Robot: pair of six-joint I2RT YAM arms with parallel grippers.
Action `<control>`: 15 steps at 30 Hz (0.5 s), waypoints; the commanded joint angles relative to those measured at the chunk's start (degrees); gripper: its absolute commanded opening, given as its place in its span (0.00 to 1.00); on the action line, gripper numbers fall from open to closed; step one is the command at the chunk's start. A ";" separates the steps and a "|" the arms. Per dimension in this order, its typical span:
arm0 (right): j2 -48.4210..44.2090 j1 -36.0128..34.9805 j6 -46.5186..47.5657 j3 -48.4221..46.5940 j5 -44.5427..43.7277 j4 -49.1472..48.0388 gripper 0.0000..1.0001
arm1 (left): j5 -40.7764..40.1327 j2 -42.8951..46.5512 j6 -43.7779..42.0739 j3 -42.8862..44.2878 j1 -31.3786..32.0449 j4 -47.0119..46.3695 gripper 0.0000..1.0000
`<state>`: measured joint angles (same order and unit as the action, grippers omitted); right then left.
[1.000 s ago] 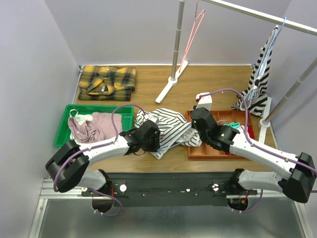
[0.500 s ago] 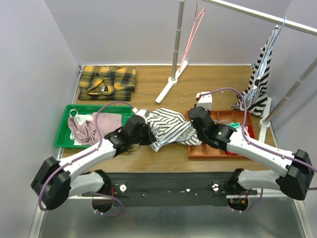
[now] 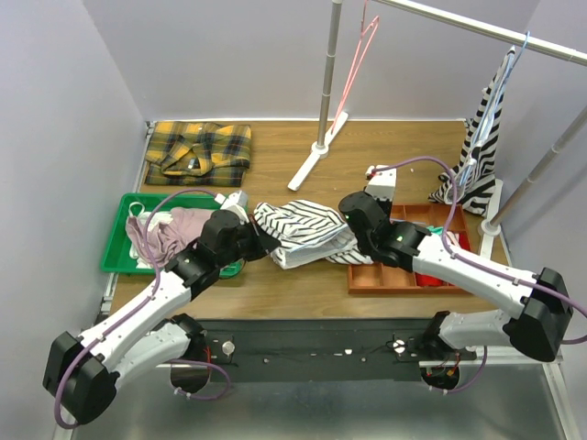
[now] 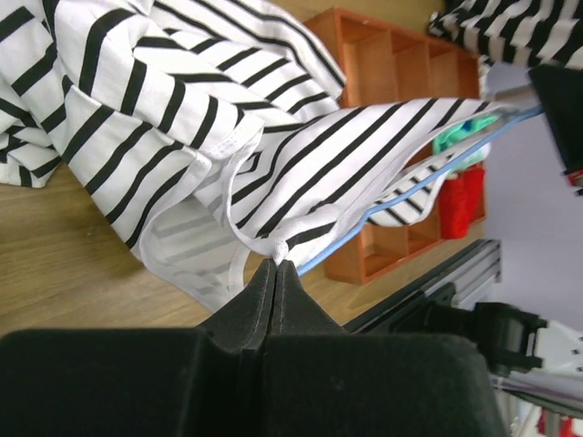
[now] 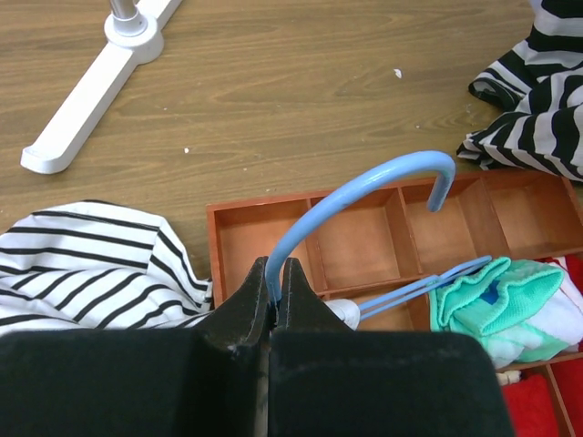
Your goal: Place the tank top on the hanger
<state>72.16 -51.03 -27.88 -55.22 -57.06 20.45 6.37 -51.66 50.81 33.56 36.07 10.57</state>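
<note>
Blue hanger (image 5: 414, 160) was clamped in right claw (image 5: 273, 273), tank top (image 4: 319, 173) pinched in left claw (image 4: 276, 266), and was seemingly best pulled taut.

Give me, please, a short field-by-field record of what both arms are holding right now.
left tool: shut on an edge of the tank top
right tool: shut on the hanger, below its hook
tank top: bunched on the table
hanger: wire runs under the pinched cloth
nearby: orange tray beside the right tool

Plaid shirt (image 3: 198, 151); green tray (image 3: 116, 240); orange organizer (image 3: 390, 277).
</note>
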 commanded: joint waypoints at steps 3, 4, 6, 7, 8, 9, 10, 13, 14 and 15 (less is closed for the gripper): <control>1.66 0.05 -2.53 -3.04 -4.12 2.58 0.01 | 1.28 4.02 9.56 -0.52 -1.18 -3.70 0.00; 1.93 -0.04 -2.18 -3.66 -4.03 1.88 0.01 | 1.10 4.28 10.44 -0.51 -1.18 -4.32 0.00; 3.68 -0.04 -0.87 -5.59 -3.50 1.26 0.01 | 0.05 5.08 13.68 -0.25 -1.18 -6.07 0.00; 4.47 -0.04 -0.95 -7.86 -3.33 1.26 0.01 | -0.39 5.42 14.58 0.01 -1.18 -6.61 0.00; 5.09 -0.04 -0.95 -9.01 -3.06 1.44 0.01 | -0.92 5.52 15.19 0.62 -1.18 -6.79 0.00; 6.49 -0.04 -1.04 -10.16 -2.80 1.61 0.01 | -2.14 5.69 16.77 1.41 -1.18 -7.14 0.00; 6.94 -0.04 -1.30 -11.39 -2.36 1.87 0.01 | -2.94 5.87 17.48 1.68 -1.18 -7.66 0.00; 8.69 -0.21 -0.42 -14.99 0.45 0.91 0.01 | -5.92 7.01 20.81 2.03 -1.18 -10.30 0.00; 9.22 -0.22 -0.25 -16.74 1.15 0.74 0.01 | -7.58 6.84 21.26 2.38 -1.18 -10.30 0.00; 9.92 -0.22 -0.16 -17.89 1.25 0.73 0.01 | -7.95 6.40 21.70 3.87 -1.18 -11.61 0.00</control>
<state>79.81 -51.00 -28.42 -66.83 -57.32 21.71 4.21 -46.09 66.96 33.95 35.20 4.34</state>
